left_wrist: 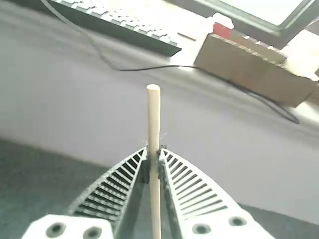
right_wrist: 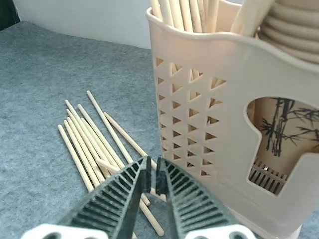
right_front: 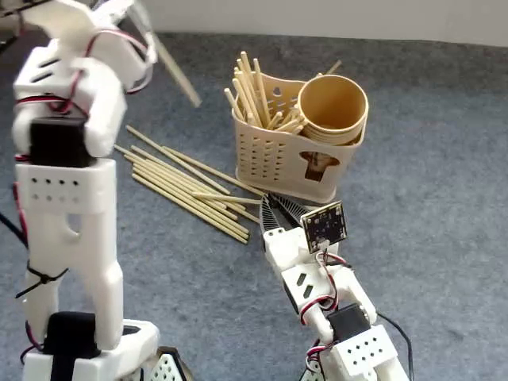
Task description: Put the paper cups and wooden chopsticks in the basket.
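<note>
The left gripper (left_wrist: pixel 153 150) is shut tight on one pale wooden chopstick (left_wrist: pixel 153 117), high up at ten o'clock from the cream plastic basket (right_front: pixel 274 155); the tan paper cups (right_front: pixel 333 107) sit inside it; loose sticks (right_front: pixel 186 190) lie on the grey desk (right_front: pixel 429 230) at eight o'clock; the right gripper (right_wrist: pixel 152 169), at six o'clock, looks closed on nothing; the held stick could bump the standing sticks (right_front: pixel 250 87) and fall outside.

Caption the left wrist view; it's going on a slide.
Left end effector clamped on a single wooden chopstick, keyboard and cardboard box beyond.
</note>
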You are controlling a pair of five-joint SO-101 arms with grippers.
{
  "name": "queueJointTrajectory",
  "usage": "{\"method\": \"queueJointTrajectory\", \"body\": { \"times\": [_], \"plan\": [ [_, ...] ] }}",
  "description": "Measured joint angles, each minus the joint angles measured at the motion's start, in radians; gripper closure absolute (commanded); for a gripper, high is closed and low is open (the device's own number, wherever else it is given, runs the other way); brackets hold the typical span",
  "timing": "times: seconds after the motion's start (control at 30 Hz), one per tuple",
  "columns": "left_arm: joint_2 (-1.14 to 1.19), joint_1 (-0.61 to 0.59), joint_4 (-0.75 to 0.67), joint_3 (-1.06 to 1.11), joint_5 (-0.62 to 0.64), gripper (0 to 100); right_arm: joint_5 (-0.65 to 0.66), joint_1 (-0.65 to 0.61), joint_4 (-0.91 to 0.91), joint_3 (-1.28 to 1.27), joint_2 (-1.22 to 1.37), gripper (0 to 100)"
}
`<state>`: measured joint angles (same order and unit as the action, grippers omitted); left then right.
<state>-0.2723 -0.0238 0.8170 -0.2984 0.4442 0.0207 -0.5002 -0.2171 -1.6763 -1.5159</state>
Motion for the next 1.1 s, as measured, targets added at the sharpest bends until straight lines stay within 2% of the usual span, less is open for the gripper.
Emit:
{"method": "queueJointTrajectory", "body": {
  "times": [0.27,0.53,0.6,0.77,0.93,1.1],
  "plan": [
    [-0.002,0.181,-0.153,0.0,-0.035,99,0.0,0.0,0.0,0.0,0.0,96.5],
    [-0.002,0.298,-0.17,0.055,-0.146,99,0.006,0.0,0.0,0.0,0.0,96.5],
    [-0.002,0.313,-0.172,0.101,-0.161,98,0.006,0.0,0.0,0.0,0.0,96.5],
    [-0.002,0.322,-0.173,0.193,-0.21,88,0.006,0.0,0.0,0.0,0.0,96.5],
    [-0.002,0.319,-0.164,0.221,-0.224,90,0.006,0.0,0.0,0.0,0.0,96.5],
    [0.0,0.319,-0.081,0.206,-0.224,90,0.006,0.0,0.0,0.0,0.0,96.5]
  ]
}}
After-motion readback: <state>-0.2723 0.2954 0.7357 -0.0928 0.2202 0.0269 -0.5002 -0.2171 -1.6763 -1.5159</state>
